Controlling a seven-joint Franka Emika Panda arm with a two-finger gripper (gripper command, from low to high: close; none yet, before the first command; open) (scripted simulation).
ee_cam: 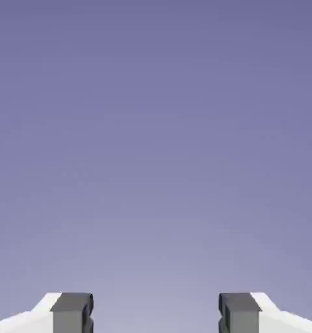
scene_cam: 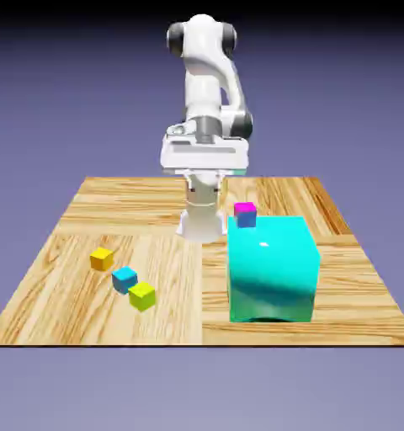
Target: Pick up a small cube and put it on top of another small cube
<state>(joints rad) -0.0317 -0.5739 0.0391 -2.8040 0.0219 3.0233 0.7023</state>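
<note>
Blue-violet backdrop behind a wooden table [scene_cam: 71, 320] seen from across and above. Tiny lime yellow-green cube [scene_cam: 142, 295] resting on the planks in the lower left of the exterior view, free of any grip. Touching or nearly touching its upper-left corner, a light blue cube [scene_cam: 124, 279]; a little farther up and left, apart from both, an orange-yellow cube [scene_cam: 102, 259]. Well to the right, a big turquoise block [scene_cam: 272, 269] filling the centre right of the frame, glossy, dwarfing the small cubes. Just behind its upper-left corner, a small cube with a magenta top and blue side [scene_cam: 246, 214]; whether on the table or against the block, unclear. White robot arm [scene_cam: 204, 76] folded up at the top middle of the frame, hand held high above the far edge of the table, well away from every cube. Gripper [ee_cam: 156, 315] seen in the hand view only as two grey fingertips [ee_cam: 72, 313] at the bottom edge, left and right of the middle, spread well apart, nothing between them but plain backdrop. No cube visible from the hand.
</note>
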